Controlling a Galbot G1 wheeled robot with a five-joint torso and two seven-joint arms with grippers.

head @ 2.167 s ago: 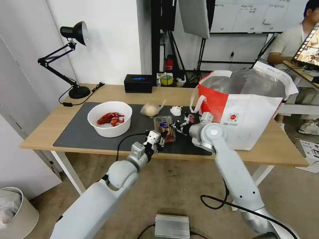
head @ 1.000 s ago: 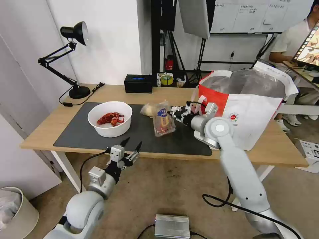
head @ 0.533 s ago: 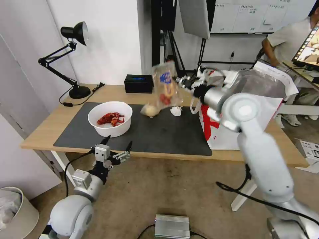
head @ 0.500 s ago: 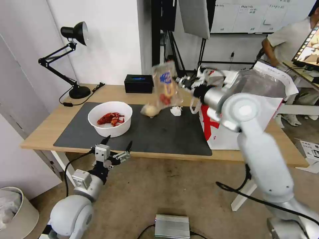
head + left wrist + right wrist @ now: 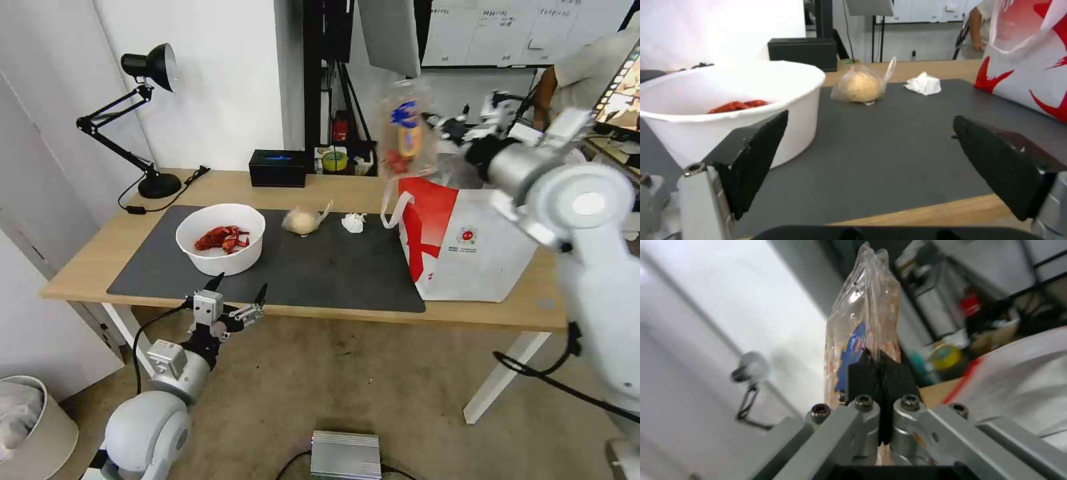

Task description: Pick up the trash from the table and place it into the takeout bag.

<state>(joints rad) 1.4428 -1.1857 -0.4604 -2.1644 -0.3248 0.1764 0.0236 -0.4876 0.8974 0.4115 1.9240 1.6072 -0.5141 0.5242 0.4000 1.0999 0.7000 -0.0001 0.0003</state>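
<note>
The clear plastic clamshell box (image 5: 406, 130) hangs upright in my right gripper (image 5: 445, 128), pinched at one edge w/ jaws fully closed on thin plastic, as the right wrist view shows (image 5: 865, 336). It sits just ahead of my fingertips, above the near-left rim of the takeout bag (image 5: 480, 247), not yet over the foil mouth. Judged light, springy, slick; an edge pinch lets it swing, so a grip nearer the hinge or a stiff rim would hold steadier, and squeezing hard may crack it. Well below and left of that gripper, on the table (image 5: 220, 183): crumpled white tissue (image 5: 353, 222), knotted clear bag (image 5: 303, 219), white round bowl (image 5: 221, 238). My left gripper (image 5: 237, 299) waits low at the table's front edge, fingers (image 5: 758, 156) spread wide, holding nothing, bowl just ahead.
</note>
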